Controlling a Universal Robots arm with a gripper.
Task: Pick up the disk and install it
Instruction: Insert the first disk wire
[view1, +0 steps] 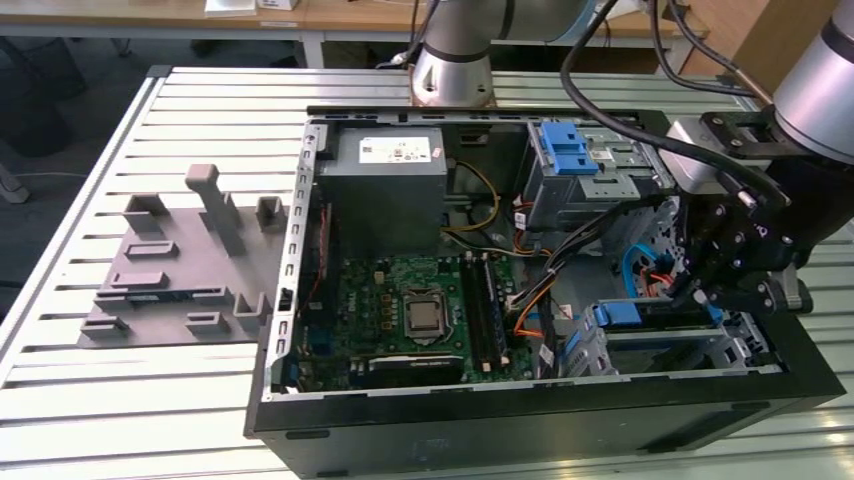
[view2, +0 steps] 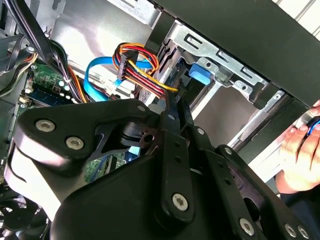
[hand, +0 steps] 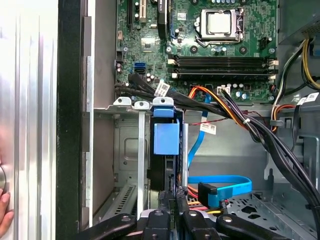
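The gripper (hand: 171, 200) is pinched on the edge of the disk (hand: 165, 150), which stands upright in the drive bay at the computer case's (view1: 534, 420) front corner; the arm reaches down into it.

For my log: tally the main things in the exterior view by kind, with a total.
Open computer case: 1
Grey fixture plate: 1
Power supply: 1
Drive cage with blue latch: 2
Disk: 1
Gripper: 1
Total: 7
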